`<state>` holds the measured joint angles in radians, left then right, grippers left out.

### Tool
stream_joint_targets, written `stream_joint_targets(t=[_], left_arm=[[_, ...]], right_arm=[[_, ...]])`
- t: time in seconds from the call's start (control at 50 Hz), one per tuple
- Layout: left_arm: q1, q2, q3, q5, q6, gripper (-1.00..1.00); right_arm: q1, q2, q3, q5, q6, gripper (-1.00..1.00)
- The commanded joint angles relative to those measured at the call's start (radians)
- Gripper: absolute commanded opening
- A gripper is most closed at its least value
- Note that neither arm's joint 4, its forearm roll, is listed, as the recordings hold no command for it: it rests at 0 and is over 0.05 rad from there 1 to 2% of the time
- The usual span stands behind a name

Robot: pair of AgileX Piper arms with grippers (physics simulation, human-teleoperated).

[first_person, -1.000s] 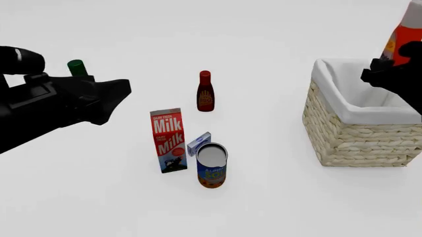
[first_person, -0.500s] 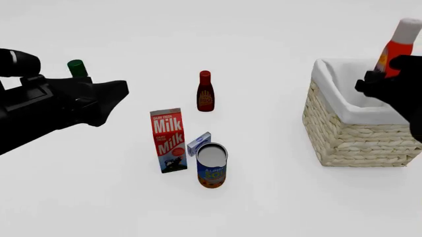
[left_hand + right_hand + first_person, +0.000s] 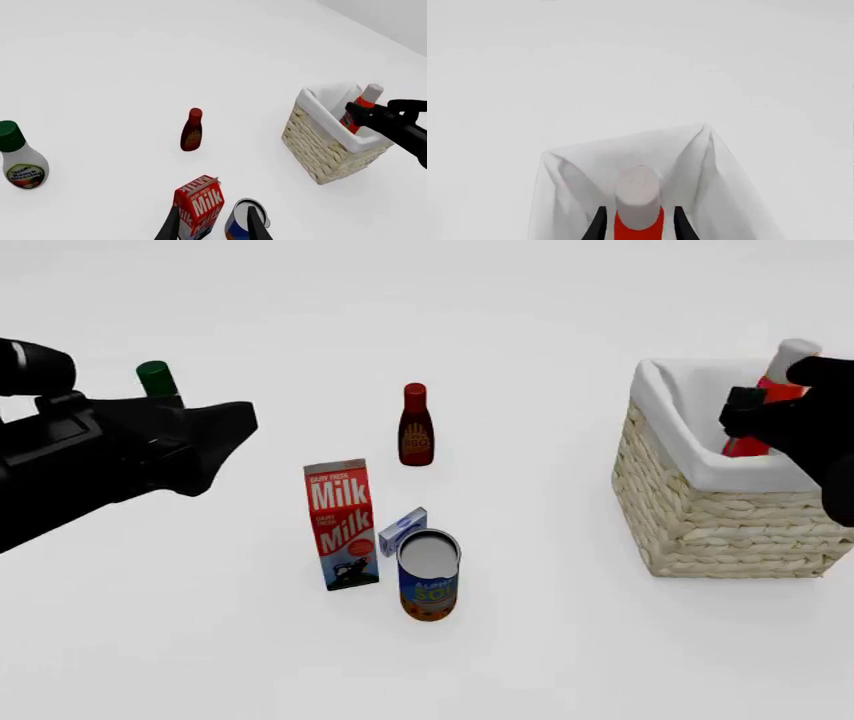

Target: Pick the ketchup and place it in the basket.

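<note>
The right gripper (image 3: 763, 418) is clamped on the ketchup (image 3: 763, 405), which hangs partly inside the basket (image 3: 694, 510), its long axis leaning cap toward 1 o'clock (base hidden by the lining); the left gripper (image 3: 212, 225) idles apart, empty
</note>
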<state>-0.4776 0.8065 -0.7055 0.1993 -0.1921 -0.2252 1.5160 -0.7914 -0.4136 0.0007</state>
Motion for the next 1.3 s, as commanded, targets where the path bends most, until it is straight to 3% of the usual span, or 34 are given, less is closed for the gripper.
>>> stream_joint_targets(t=[0.02, 0.3, 0.58, 0.8, 0.86, 0.98, 1.02, 1.26, 1.3], left_arm=[[0.0, -0.004, -0.002, 0.003, -0.002, 1.0], [-0.005, -0.015, -0.004, 0.008, -0.004, 1.0], [-0.005, -0.026, 0.005, 0.005, -0.011, 1.0], [-0.004, -0.038, 0.01, 0.005, -0.018, 1.0], [-0.006, -0.045, 0.008, 0.01, -0.02, 1.0], [-0.004, -0.054, 0.009, 0.011, -0.024, 1.0], [-0.005, -0.056, 0.011, 0.01, -0.027, 1.0], [-0.013, -0.074, 0.015, 0.01, -0.038, 1.0], [-0.012, -0.074, 0.018, 0.006, -0.041, 1.0]], right_arm=[[-0.019, 0.033, 0.002, 0.001, 0.005, 1.0], [-0.006, -0.075, 0.012, 0.03, -0.015, 1.0], [0.075, -0.305, 0.001, 0.156, -0.032, 1.0], [0.109, -0.405, 0.004, 0.207, -0.067, 1.0], [0.12, -0.447, 0.03, 0.202, -0.106, 1.0], [0.138, -0.529, 0.081, 0.199, -0.097, 1.0], [0.153, -0.557, 0.104, 0.201, -0.071, 1.0], [0.15, -0.707, 0.218, 0.211, -0.059, 1.0], [0.15, -0.745, 0.237, 0.217, -0.078, 1.0]])
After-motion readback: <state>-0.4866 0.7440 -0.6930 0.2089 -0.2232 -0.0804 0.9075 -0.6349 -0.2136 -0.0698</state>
